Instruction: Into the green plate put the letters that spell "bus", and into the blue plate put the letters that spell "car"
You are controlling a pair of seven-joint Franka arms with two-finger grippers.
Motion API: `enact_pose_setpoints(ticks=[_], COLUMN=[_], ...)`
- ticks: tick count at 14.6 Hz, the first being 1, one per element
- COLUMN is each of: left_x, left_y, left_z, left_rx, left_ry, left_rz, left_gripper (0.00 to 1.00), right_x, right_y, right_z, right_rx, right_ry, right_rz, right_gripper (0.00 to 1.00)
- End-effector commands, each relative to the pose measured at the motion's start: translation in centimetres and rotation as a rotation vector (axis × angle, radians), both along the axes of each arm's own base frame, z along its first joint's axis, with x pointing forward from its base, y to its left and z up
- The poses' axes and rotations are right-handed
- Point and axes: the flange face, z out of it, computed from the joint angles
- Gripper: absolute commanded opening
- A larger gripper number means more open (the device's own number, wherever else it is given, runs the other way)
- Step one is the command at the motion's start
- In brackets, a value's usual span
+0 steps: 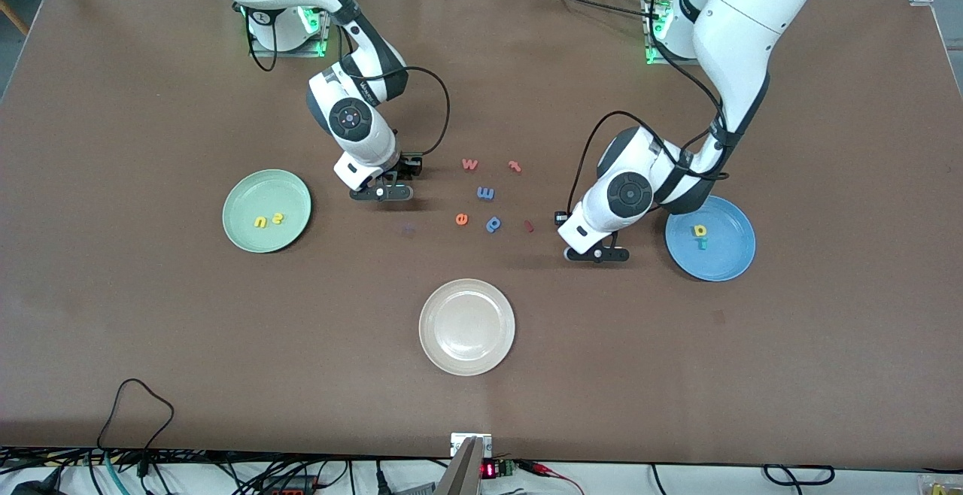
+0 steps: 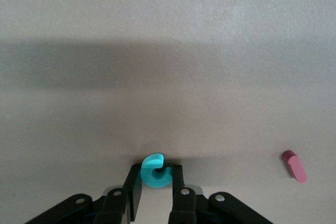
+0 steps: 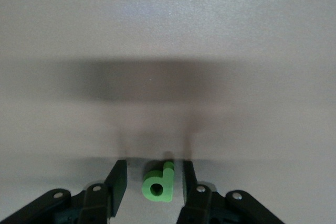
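Note:
The green plate [image 1: 267,211] holds a yellow "u" [image 1: 260,221] and a yellow "s" [image 1: 277,217]. On the blue plate [image 1: 710,238] lie a yellow "a" [image 1: 700,231] and a teal "r" [image 1: 702,243]. My left gripper [image 1: 598,254] is low over the table beside the blue plate, shut on the teal "c" [image 2: 152,177]. My right gripper [image 1: 382,192] is down at the table between the green plate and the loose letters. It stands open around the green "b" [image 3: 157,186], which lies flat with a gap on each side. Both these letters are hidden in the front view.
A white plate [image 1: 466,326] sits nearer the front camera, mid-table. Loose letters lie between the arms: a red "w" [image 1: 469,164], red "t" [image 1: 514,166], blue "m" [image 1: 485,193], orange "e" [image 1: 461,219], blue "p" [image 1: 493,224] and a small red piece [image 1: 529,226].

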Motion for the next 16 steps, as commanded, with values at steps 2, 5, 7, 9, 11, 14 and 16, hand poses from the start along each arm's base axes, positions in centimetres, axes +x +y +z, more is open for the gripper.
enact_pose_setpoints(ticks=[2, 5, 7, 9, 11, 14, 16], left_x=[2.0, 3.7, 4.4, 4.6, 4.7, 4.4, 4.4], left_y=[5.7, 14.5, 19.8, 23.8, 25.3, 26.4, 26.5], left_z=[5.6, 7.8, 7.8, 7.5, 7.1, 5.6, 5.0], left_rx=[0.058, 0.108, 0.115, 0.093, 0.083, 0.075, 0.072], left_ry=[0.026, 0.085, 0.101, 0.111, 0.118, 0.144, 0.154], left_rz=[0.063, 0.107, 0.054, 0.037, 0.028, 0.037, 0.037], left_gripper=[0.10, 0.10, 0.11, 0.12, 0.13, 0.20, 0.70], right_x=[-0.5, -0.6, -0.7, -0.9, -0.9, -1.1, -1.1], right_y=[0.1, 0.3, 0.2, 0.4, 0.4, 0.3, 0.3], right_z=[-0.2, -0.3, -0.5, -0.6, -0.6, -1.0, -1.1], right_rx=[-0.008, -0.015, -0.020, -0.020, -0.022, -0.025, -0.026], right_ry=[0.000, 0.004, 0.009, 0.010, 0.013, 0.018, 0.020], right_rz=[-0.057, -0.095, -0.100, -0.095, -0.095, -0.093, -0.087], right_gripper=[0.48, 0.44, 0.41, 0.34, 0.12, 0.00, 0.00])
